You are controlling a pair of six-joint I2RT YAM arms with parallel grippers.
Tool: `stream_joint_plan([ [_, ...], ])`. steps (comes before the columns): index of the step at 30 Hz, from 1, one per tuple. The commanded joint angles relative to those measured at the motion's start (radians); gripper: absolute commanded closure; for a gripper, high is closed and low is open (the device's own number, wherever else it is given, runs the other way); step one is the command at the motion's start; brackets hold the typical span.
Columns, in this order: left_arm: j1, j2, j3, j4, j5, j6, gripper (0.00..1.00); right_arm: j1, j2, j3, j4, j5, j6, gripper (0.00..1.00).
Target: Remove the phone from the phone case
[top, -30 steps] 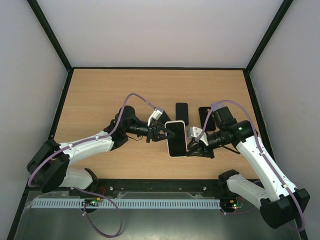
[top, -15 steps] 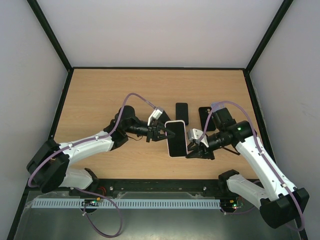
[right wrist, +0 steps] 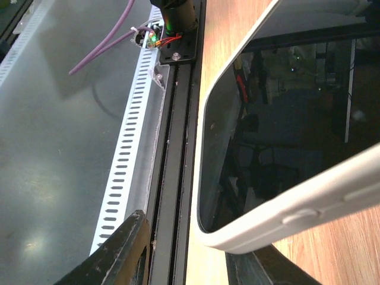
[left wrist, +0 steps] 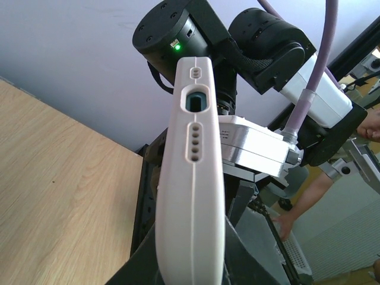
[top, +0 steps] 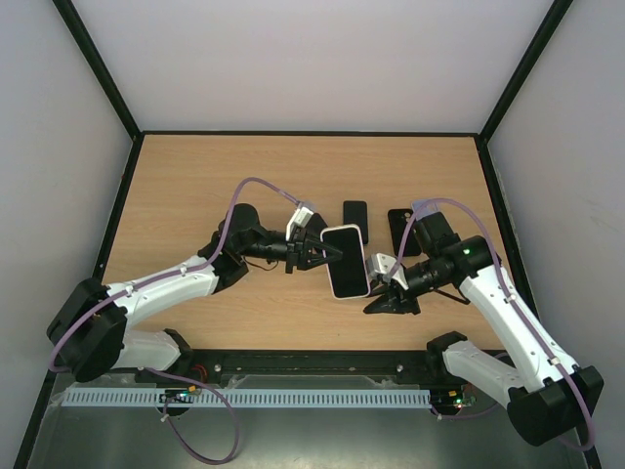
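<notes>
Edgewise, phone case (top: 347, 260) sits clamped inside left end effector (top: 329, 254).

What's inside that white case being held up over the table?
A phone fills the white case; its dark glass screen shows, reflecting the room. The phone's back and sides are covered by the case, so they cannot be seen.

Top external view looks down from above and behind onto the pale wooden table (top: 195, 186); left wrist view sights closely along the white rounded plastic phone case (left wrist: 193, 196), facing the right arm (left wrist: 270, 44); right wrist view, closer, apparently faces the black front rail (right wrist: 178, 148); all share the case.
</notes>
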Motion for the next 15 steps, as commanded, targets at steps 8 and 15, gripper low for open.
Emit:
stream_joint_plan([
  [8, -0.01, -0.026, 0.055, 0.043, 0.03, 0.027, 0.98, 0.007, 0.041, 0.037, -0.023, -0.042, 0.024, 0.72],
  [15, -0.018, -0.014, 0.074, 0.02, 0.067, 0.033, 0.98, 0.007, 0.048, 0.051, -0.02, -0.031, 0.024, 0.78],
])
